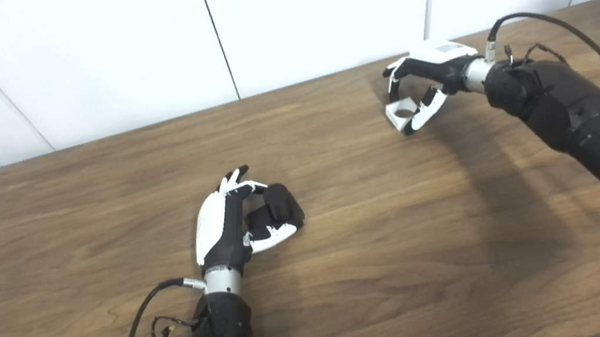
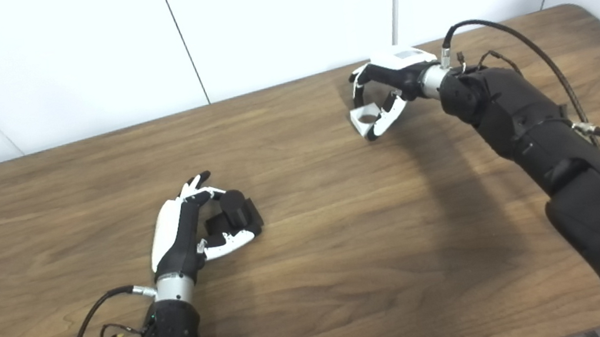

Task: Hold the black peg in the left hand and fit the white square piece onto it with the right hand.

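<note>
Currently the left hand [image 1: 237,225] is lying low on the brown wood-grain table [image 1: 380,228], its fingers curling around the chunky black peg [image 1: 280,204], which is sitting at the table's middle; the grip looks partly wrapped rather than firm, and whether the peg is already clear of the surface I cannot tell. Well apart, toward the far right, the right hand [image 1: 422,88] is closing its fingers and thumb around the small white square piece with a round hole [image 1: 400,116], which is resting at or just above the tabletop. Both parts are looking like rigid, light moulded plastic with smooth faces, so they may be prone to slipping or twisting under a loose pinch. The white piece is probably best held by two opposite outer edges, leaving the hole uncovered. The peg is likely best gripped around its lower body, leaving its top end exposed for mating.
</note>
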`<state>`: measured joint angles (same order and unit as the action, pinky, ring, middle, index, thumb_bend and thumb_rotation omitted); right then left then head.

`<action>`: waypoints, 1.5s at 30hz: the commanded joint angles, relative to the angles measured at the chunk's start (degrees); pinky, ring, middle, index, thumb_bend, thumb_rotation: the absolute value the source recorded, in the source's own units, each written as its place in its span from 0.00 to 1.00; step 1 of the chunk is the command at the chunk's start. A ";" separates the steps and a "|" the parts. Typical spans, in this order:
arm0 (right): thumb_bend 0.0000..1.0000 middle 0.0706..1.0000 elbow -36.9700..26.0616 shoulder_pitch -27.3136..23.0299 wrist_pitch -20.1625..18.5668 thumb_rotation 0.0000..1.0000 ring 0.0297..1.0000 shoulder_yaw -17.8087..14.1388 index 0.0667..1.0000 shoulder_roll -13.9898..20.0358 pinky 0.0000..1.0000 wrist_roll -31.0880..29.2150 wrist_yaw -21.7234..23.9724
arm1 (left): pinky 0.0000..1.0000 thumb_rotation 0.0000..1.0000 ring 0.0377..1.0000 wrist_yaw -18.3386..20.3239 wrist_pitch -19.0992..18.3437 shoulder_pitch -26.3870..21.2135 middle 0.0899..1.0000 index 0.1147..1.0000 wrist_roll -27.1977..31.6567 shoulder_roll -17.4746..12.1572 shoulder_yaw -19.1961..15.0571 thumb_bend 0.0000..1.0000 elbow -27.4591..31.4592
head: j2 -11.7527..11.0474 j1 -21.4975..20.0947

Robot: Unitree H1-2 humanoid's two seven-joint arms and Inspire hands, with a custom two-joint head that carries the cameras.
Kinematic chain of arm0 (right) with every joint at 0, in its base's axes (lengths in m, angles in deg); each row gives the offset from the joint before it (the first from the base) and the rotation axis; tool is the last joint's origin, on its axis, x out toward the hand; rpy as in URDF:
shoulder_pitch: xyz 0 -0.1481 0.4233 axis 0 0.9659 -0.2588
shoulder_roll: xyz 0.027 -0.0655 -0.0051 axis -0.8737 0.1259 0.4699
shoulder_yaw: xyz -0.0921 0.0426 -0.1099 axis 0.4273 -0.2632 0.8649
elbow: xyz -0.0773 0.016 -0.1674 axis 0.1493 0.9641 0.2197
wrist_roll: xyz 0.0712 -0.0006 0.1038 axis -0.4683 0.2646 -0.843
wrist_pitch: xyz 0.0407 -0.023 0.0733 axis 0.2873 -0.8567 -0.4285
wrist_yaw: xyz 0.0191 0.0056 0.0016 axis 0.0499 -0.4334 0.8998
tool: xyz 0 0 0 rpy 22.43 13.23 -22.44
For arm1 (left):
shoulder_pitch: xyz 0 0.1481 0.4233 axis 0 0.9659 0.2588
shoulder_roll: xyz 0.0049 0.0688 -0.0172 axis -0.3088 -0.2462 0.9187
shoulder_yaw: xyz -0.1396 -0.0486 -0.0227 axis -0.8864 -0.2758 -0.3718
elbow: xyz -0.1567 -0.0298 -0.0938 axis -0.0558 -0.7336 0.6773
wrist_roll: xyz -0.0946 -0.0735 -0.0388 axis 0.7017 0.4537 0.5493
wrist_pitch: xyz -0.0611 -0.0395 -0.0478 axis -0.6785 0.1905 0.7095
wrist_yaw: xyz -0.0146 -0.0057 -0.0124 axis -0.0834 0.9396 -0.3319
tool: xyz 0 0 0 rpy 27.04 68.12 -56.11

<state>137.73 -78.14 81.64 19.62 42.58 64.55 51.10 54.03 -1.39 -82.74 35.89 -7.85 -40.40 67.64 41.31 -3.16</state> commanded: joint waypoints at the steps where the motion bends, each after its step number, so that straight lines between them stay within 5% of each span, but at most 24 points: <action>1: 0.52 0.84 -0.38 -0.87 0.73 0.15 0.92 -0.30 0.45 1.25 0.92 0.89 -2.26 | 1.00 0.09 1.00 0.67 -1.84 0.72 0.95 0.42 -0.43 -1.01 -0.35 0.52 -0.13 | 0.10 0.04; 18: 0.52 0.80 -0.58 -0.71 2.87 0.14 0.88 -0.69 0.45 1.63 0.94 1.41 -5.88 | 1.00 0.09 1.00 0.62 -2.22 -0.20 0.95 0.42 -0.83 -1.02 -0.36 0.52 -0.35 | 0.39 -0.02; 25: 0.52 0.79 -10.93 2.29 1.98 0.15 0.88 -5.17 0.44 2.43 0.85 -1.18 -5.21 | 1.00 0.09 1.00 0.32 -1.86 -0.56 0.95 0.42 -0.64 -0.56 -0.30 0.52 -0.66 | 0.48 1.11; 29: 0.52 0.79 -17.28 3.71 1.39 0.14 0.92 -7.62 0.45 2.57 0.91 -3.00 -2.91 | 1.00 0.09 1.00 0.01 -1.14 -0.77 0.95 0.42 -0.60 -0.69 -0.19 0.52 -1.25 | 0.50 1.45; 45: 0.52 0.78 -36.96 6.19 -1.66 0.14 0.90 -11.15 0.45 0.76 0.90 -7.49 4.43 | 1.00 0.09 1.00 -0.37 -1.16 -1.46 0.95 0.42 -0.69 -0.55 -0.13 0.52 -1.72 | 0.95 2.43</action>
<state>103.55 -69.12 80.15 9.53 43.36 58.52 55.18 53.57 -1.44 -83.35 35.78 -7.93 -40.33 66.97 42.19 -0.71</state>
